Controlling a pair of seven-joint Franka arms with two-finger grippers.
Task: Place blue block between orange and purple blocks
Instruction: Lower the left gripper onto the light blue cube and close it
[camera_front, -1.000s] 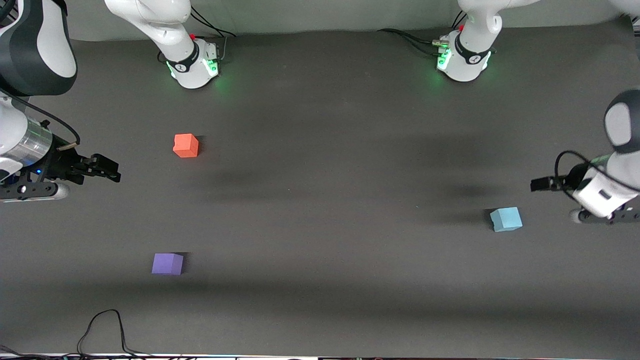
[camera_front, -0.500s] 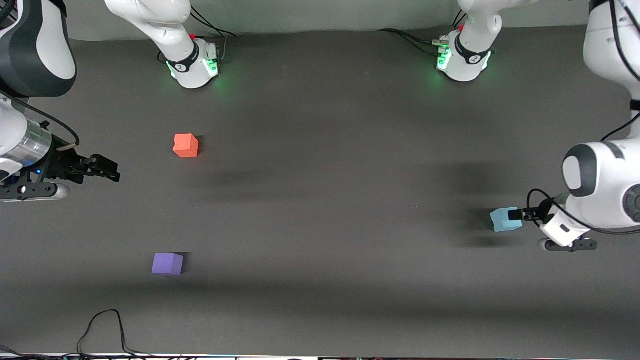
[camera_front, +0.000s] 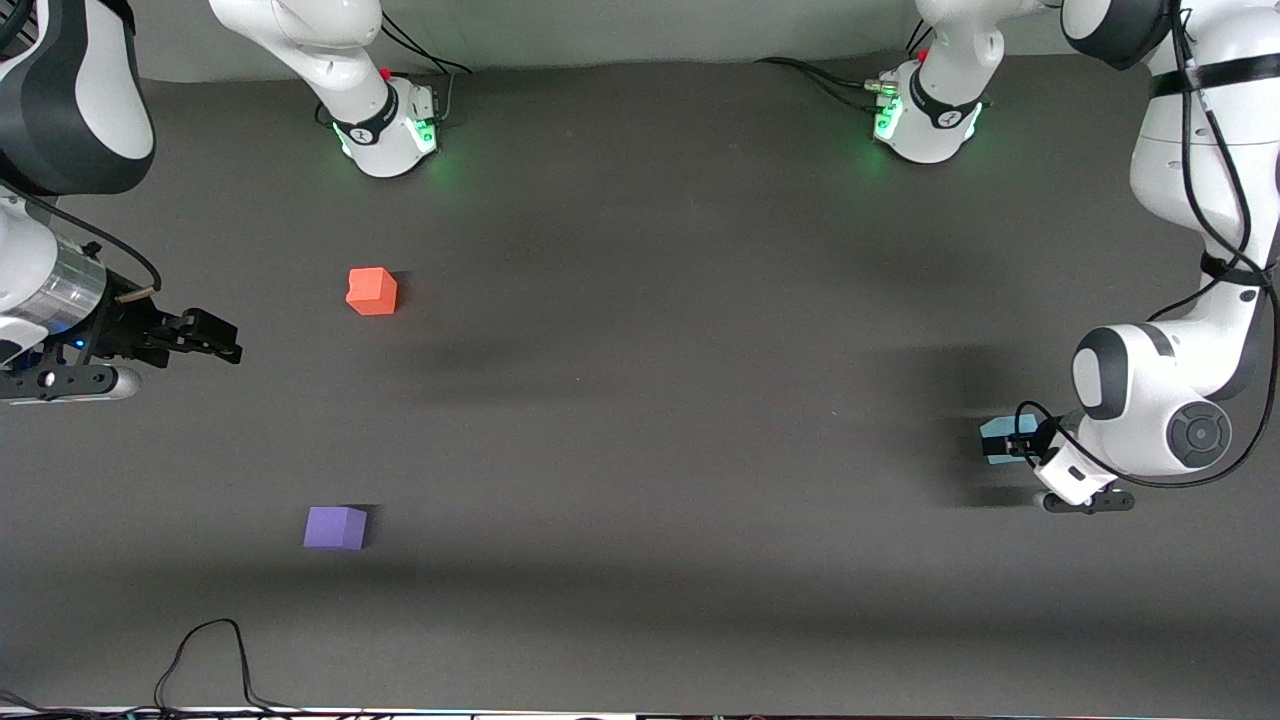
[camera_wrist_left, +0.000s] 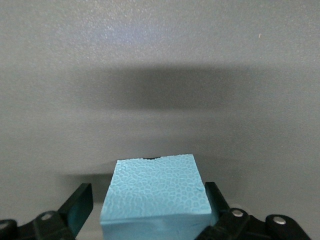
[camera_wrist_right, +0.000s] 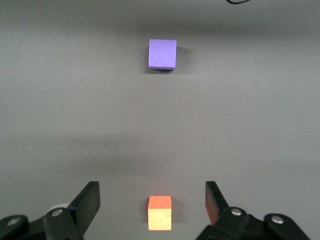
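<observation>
Foam cubes, front view: blue block (camera_front: 997, 440) sits on the worktop (camera_front: 640, 420) at the left arm's end; orange block (camera_front: 371, 291) and purple block (camera_front: 335, 527) sit at the right arm's end, well apart, purple nearer the camera.
Left pincer, front view: left pincer (camera_front: 1022, 447) is down at the blue block, partly covering it.
Right pincer, front view: right pincer (camera_front: 205, 336) hangs over the worktop's edge near the orange block; this arm waits.
Left wrist view: blue block (camera_wrist_left: 156, 193) lies between the two fingers (camera_wrist_left: 80, 206); jaws spread, a gap on one side, the other side close to the foam. Nothing gripped yet.
Right wrist view: right pincer (camera_wrist_right: 152, 205) wide open and empty; orange block (camera_wrist_right: 160, 212) below it, purple block (camera_wrist_right: 162, 53) farther off.
Risk: block looks off-centre in the jaws, so closing may twist or push it.
Risk: soft foam may squash and slip during the long carry.
</observation>
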